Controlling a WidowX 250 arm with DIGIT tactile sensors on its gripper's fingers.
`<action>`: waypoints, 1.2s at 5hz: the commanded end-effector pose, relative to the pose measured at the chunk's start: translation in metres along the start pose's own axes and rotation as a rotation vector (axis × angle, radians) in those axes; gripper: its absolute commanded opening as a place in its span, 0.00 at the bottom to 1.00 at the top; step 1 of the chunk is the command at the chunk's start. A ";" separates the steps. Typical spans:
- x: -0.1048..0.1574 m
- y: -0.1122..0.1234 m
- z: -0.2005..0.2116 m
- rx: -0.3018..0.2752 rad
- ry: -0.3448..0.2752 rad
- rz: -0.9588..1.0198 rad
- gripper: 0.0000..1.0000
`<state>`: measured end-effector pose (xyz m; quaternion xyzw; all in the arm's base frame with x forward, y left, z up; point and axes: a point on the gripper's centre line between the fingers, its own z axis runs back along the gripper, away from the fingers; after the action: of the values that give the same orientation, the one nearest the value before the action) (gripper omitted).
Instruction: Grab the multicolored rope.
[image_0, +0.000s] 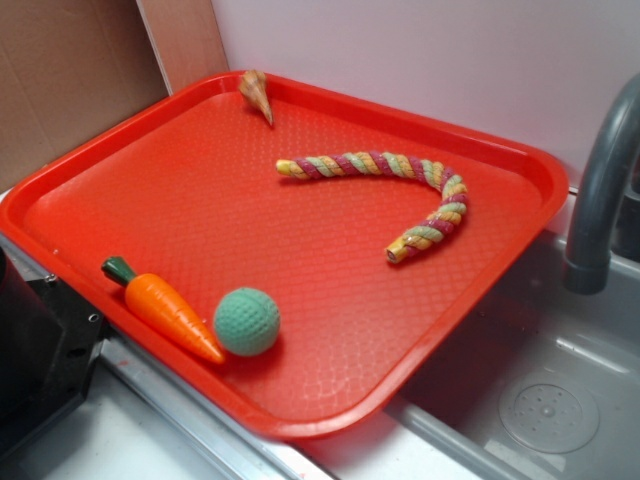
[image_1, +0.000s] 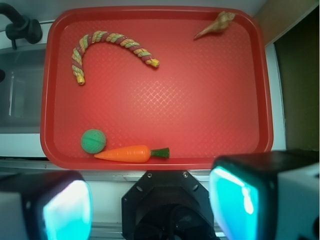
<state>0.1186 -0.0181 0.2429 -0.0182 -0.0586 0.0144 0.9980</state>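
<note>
pincer (image_1: 150, 210) is spread wide, empty; multicolored rope (image_1: 107, 42) curls far ahead-left on the tray (image_1: 200, 100), arching sideways

Red tray (image_0: 120, 190) with a broad bare centre; the multicolored rope (image_0: 400, 170) lies curved in the far half toward the sink side, apart from every other item and from the rim, with open tray surface along both its flanks. The carrot (image_0: 165, 310) and green ball (image_0: 246, 321), touching each other, line the near rim, and the seashell (image_0: 256, 92) occupies the far corner, all well apart from the rope. The grey faucet (image_0: 600, 190) rises beside the tray's sink-side edge, the nearest tall obstacle to the rope's bend.
</note>
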 end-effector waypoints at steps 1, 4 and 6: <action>0.000 0.000 0.000 0.000 0.000 0.000 1.00; 0.076 -0.100 -0.111 -0.063 -0.123 -0.079 1.00; 0.076 -0.100 -0.111 -0.063 -0.123 -0.079 1.00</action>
<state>0.2056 -0.1147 0.1337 -0.0382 -0.1068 -0.0246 0.9932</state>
